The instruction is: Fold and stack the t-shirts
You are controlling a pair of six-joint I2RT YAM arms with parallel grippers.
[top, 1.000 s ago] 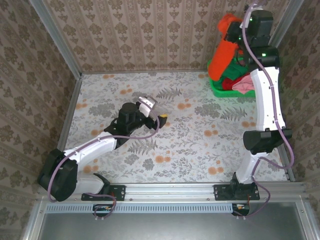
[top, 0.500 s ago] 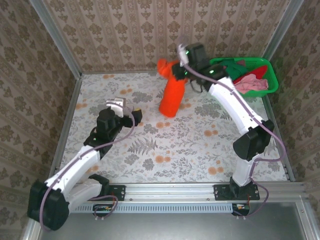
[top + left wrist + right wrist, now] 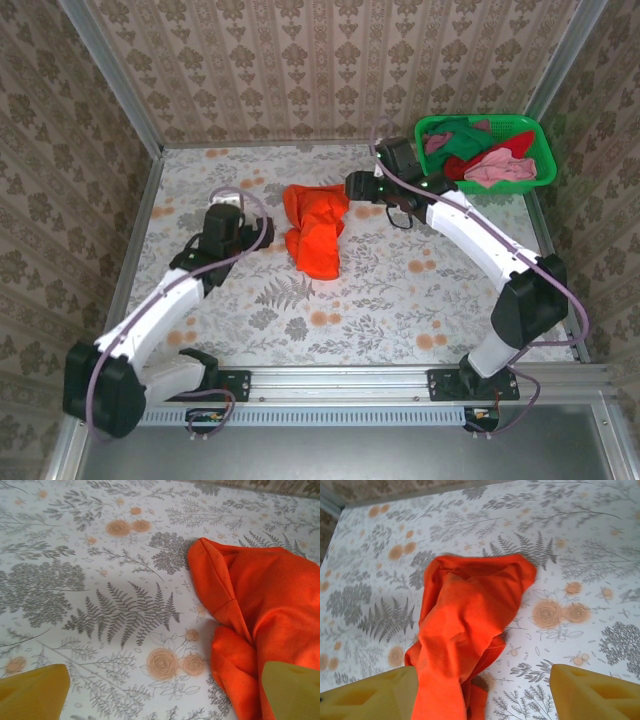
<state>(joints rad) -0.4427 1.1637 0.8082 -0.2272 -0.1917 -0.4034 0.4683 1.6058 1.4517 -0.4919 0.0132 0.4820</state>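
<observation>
Count: 2 grippers, 1 basket, 1 orange shirt out on the table, plus a heap of cloth in the basket.

Orange shirt [image 3: 316, 228]: crumpled and unfolded, lying on the table [image 3: 420, 300] between the 2 grippers.

Right gripper [image 3: 484, 674]: jaws wide apart, nothing held. The shirt lies just ahead of and below it. One end of the shirt runs down beside the finger on the left of the wrist view & is cut off by the frame bottom. Can't tell if that finger touches the cloth. The other finger is over bare table. Only the yellow tips of its fingers [image 3: 370, 692] show, blurred.

Left gripper [image 3: 165, 672]: jaws spread wide, empty. The shirt is ahead & off to the right in the wrist view. Its lower fold goes out of sight behind the finger on that side. The other finger is over bare table, tip only, blurred.

Basket [image 3: 482, 121]: green mesh, behind the right gripper in the far corner, well apart from the left gripper. Inside are a pink shirt [image 3: 495, 168], red shirt [image 3: 515, 148] & dark green shirt [image 3: 458, 132], all tangled. That is 3 colours, but the no. of separate pieces can't be told. A 2nd pink patch near the green could be the same shirt or another.
</observation>
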